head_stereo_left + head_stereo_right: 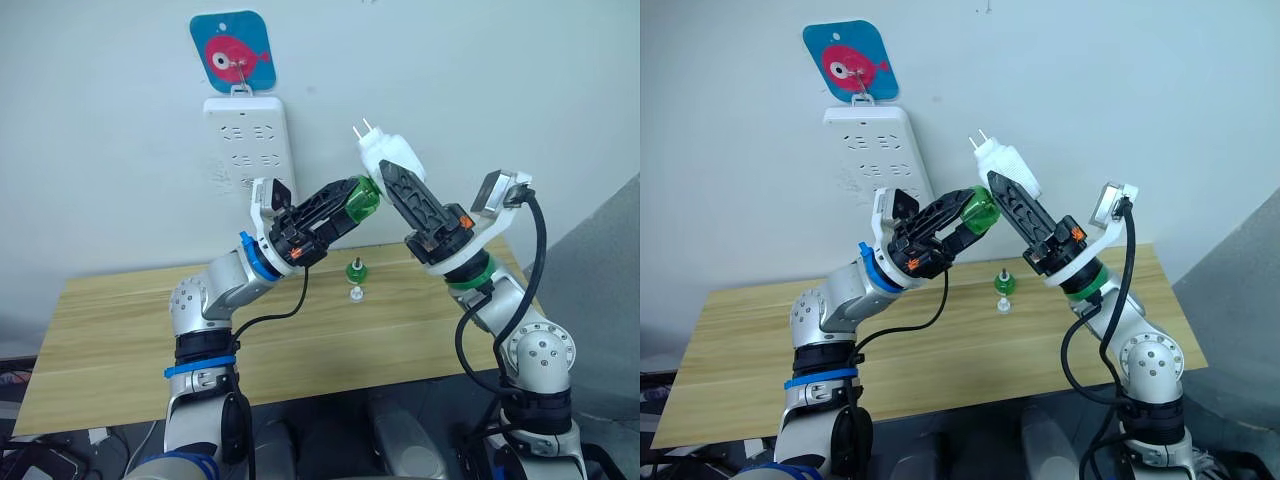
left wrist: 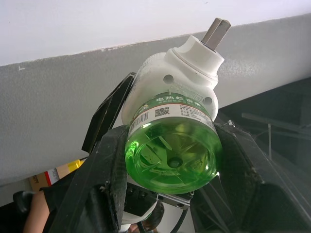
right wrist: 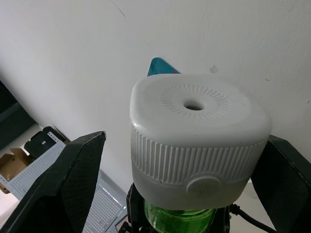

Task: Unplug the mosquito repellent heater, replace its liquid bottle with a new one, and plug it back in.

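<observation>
My right fingers (image 1: 385, 180) are closing around the mosquito repellent heater (image 1: 388, 152) in mid-air above the table (image 1: 110, 330); my left fingers (image 1: 345, 205) grip its green bottle (image 1: 362, 199), mid-swap. Next, probably twisting.

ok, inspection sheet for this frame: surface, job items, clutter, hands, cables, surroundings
Surface: wooden table, mostly bare.
Job's things: mosquito repellent heater unplugged and held in the air, prongs pointing up; green liquid bottle seated in its base. A second small green bottle stands on the table with a small clear cap in front of it.
Clutter: nothing seen.
Hands: left hand shut on the green bottle; right hand still open, closing around the heater.
Cables: black cables run along both forearms; none on the table.
Surroundings: white power strip hangs on the wall from a blue fish hook plate.
</observation>
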Controlling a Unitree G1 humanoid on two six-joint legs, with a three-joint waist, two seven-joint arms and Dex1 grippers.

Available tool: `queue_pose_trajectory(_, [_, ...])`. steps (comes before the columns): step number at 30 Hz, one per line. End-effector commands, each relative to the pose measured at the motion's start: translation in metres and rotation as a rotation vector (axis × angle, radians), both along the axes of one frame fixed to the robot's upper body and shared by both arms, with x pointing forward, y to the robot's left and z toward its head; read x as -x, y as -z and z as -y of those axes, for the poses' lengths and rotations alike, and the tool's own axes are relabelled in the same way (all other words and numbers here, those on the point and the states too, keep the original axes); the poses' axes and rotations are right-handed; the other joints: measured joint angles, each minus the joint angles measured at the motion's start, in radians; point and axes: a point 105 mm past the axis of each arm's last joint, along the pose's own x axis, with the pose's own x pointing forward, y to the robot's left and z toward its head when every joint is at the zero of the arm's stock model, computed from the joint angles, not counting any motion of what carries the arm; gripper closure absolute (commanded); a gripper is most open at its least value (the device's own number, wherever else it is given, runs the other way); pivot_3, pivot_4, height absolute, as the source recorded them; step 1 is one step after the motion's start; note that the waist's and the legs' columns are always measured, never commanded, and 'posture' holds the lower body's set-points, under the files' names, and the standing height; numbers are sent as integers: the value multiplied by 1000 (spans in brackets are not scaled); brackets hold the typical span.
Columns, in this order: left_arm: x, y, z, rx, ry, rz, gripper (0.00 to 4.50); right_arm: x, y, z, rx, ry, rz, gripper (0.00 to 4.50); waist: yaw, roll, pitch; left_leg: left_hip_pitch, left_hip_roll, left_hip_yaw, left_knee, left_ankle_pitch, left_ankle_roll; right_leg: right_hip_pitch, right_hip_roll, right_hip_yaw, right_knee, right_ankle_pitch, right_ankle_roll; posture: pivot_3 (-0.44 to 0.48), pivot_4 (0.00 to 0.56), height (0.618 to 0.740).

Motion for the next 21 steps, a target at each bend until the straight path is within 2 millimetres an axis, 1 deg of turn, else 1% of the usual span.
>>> queue_pose_trajectory(1, [4,-7,1,14,17,32,2227,8,-12,-8,-27,-42,42,865,-1,0,0,0,0,0,0,0,0,0,0,0,0,0,0,-289,180,725])
queue_pose_trajectory(3, [4,-7,0,13,19,31,2227,9,-11,-10,-35,-51,37,1521,-2,0,0,0,0,0,0,0,0,0,0,0,0,0,0,-289,180,725])
queue_pose_trajectory(7, [3,-6,0,-2,14,28,2227,9,-10,-12,-36,-52,31,1543,-3,0,0,0,0,0,0,0,0,0,0,0,0,0,0,-286,181,725])
queue_pose_trajectory(11, [-1,-8,-2,17,-14,13,2227,9,-9,-12,-40,-51,25,1543,-3,0,0,0,0,0,0,0,0,0,0,0,0,0,0,-281,180,725])
queue_pose_trajectory(14, [-1,-4,-3,-15,-10,8,2227,9,-8,-12,-46,-48,18,1543,-3,0,0,0,0,0,0,0,0,0,0,0,0,0,0,-279,180,725])
queue_pose_trajectory(16, [0,-3,-6,-26,-18,14,1494,8,-8,-11,-54,-40,13,1543,-3,0,0,0,0,0,0,0,0,0,0,0,0,0,0,-275,181,725])
queue_pose_trajectory(17, [1,-3,-7,-47,-28,19,1232,8,-8,-10,-58,-34,10,1543,-3,0,0,0,0,0,0,0,0,0,0,0,0,0,0,-269,181,725])
queue_pose_trajectory(20, [3,-1,-14,-119,-61,42,260,6,-6,-6,-62,-11,3,1543,-4,0,0,0,0,-1,0,0,0,0,0,0,0,0,0,-257,182,725])
queue_pose_trajectory(21, [3,-1,-17,-136,-78,46,53,6,-6,-5,-63,-2,0,1543,-4,0,0,0,0,-1,0,0,0,0,0,0,0,0,0,-257,182,725])
